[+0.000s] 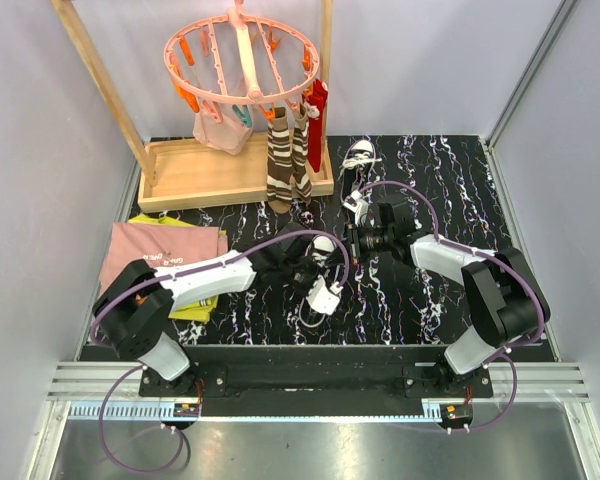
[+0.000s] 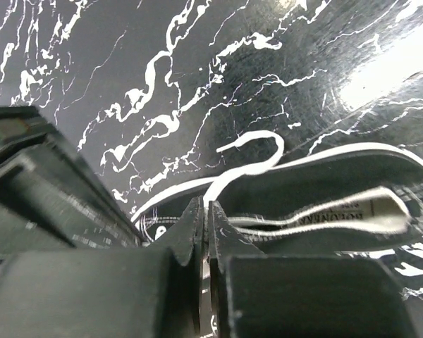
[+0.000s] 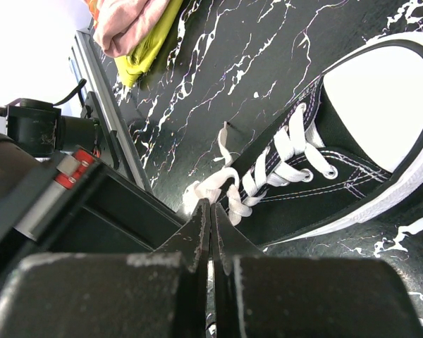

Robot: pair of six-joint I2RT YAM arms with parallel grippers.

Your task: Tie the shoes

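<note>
One black shoe (image 1: 325, 285) with a white toe cap lies mid-table between my two grippers. In the right wrist view the shoe (image 3: 352, 155) shows its toe cap, laced eyelets and a bunched white lace knot (image 3: 215, 184). My right gripper (image 3: 211, 205) is shut with its tips on that lace bunch; in the top view it (image 1: 348, 240) sits just right of the shoe. My left gripper (image 2: 205, 204) is shut on a white lace (image 2: 257, 149) that curls up from its tips, over the shoe's open heel end (image 2: 317, 197). In the top view it (image 1: 302, 263) is at the shoe's left. A second shoe (image 1: 359, 157) lies at the back.
A wooden rack (image 1: 230, 172) at the back left carries a pink round peg hanger (image 1: 242, 55) with brown striped socks (image 1: 285, 165) and a red sock (image 1: 318, 108). A pink cloth (image 1: 165, 252) and a yellow cloth (image 1: 195, 306) lie at the left, also in the right wrist view (image 3: 137, 32).
</note>
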